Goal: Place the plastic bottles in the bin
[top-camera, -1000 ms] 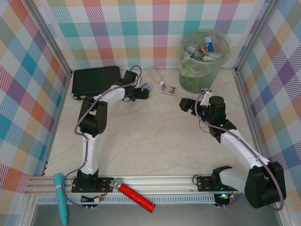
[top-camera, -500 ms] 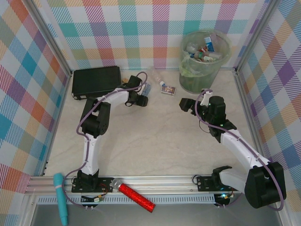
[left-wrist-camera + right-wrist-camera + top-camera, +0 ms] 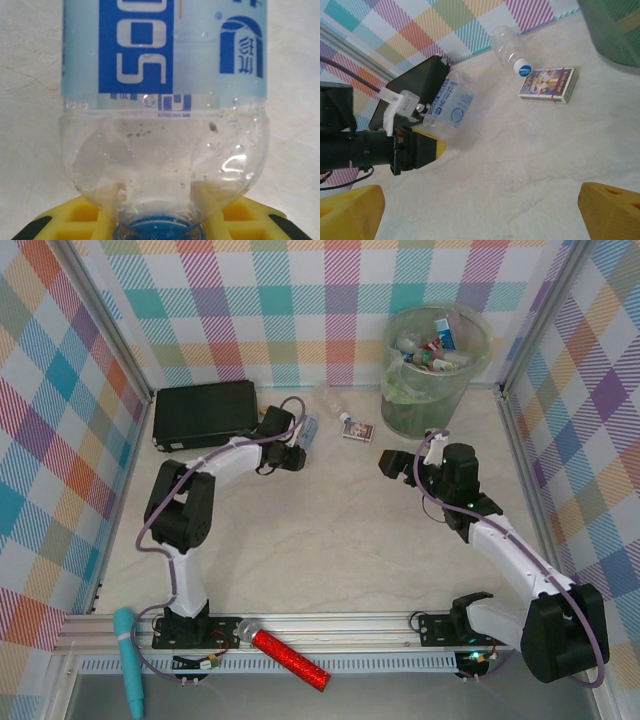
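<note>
Clear bottle with blue label point(image 3: 165, 100): at the far left-centre of the table point(image 3: 330, 550), just beside the right end of the black case. Its neck points toward the left gripper and its body toward the back wall. Whether the body rests on the table cannot be told.
Left gripper point(image 3: 296, 445): closed on the neck of the clear bottle with blue label. The yellow fingers point(image 3: 75, 220) sit on either side of the blue cap, below the rounded shoulder.
Right gripper point(image 3: 400, 466): empty, with its yellow fingertips point(image 3: 350, 207) spread wide. It hovers over bare table on the near side of the bin.
Second clear bottle point(image 3: 509, 46): lies on its side near the back wall, between the gripped bottle and the bin. Its cap is turned toward the printed box, and it is apart from both grippers.
Bin point(image 3: 432, 405): upright in the far right corner, greenish and translucent.
Binned bottles point(image 3: 432, 345): several, heaped inside the bin close to the rim.
Printed box point(image 3: 357, 430): flat on the table, just beside the cap of the second clear bottle and left of the bin.
Black case point(image 3: 203, 410): flat on the table at the far left.
Red glittery cylinder point(image 3: 290, 658): lies on the near rail, between the two arm bases.
</note>
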Action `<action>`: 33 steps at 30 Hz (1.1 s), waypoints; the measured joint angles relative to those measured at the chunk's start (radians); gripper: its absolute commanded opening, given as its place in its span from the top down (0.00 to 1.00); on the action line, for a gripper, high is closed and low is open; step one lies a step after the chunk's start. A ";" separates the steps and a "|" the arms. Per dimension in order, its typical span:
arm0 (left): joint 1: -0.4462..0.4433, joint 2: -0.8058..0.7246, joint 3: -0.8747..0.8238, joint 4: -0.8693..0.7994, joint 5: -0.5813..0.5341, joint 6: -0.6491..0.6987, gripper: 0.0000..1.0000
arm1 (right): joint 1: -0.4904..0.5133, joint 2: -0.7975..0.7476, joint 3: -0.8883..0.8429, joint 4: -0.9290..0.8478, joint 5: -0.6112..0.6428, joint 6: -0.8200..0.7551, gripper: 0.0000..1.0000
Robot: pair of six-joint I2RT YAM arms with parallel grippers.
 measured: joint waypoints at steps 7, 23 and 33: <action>-0.141 -0.261 -0.184 0.096 -0.001 -0.031 0.82 | 0.001 0.032 0.141 -0.081 -0.134 0.020 0.01; -0.426 -0.606 -0.349 0.128 -0.047 -0.037 0.81 | 0.005 0.208 0.347 -0.228 -0.522 0.121 0.11; -0.456 -0.618 -0.363 0.126 -0.041 -0.033 0.80 | 0.015 0.238 0.391 -0.291 -0.611 0.126 0.34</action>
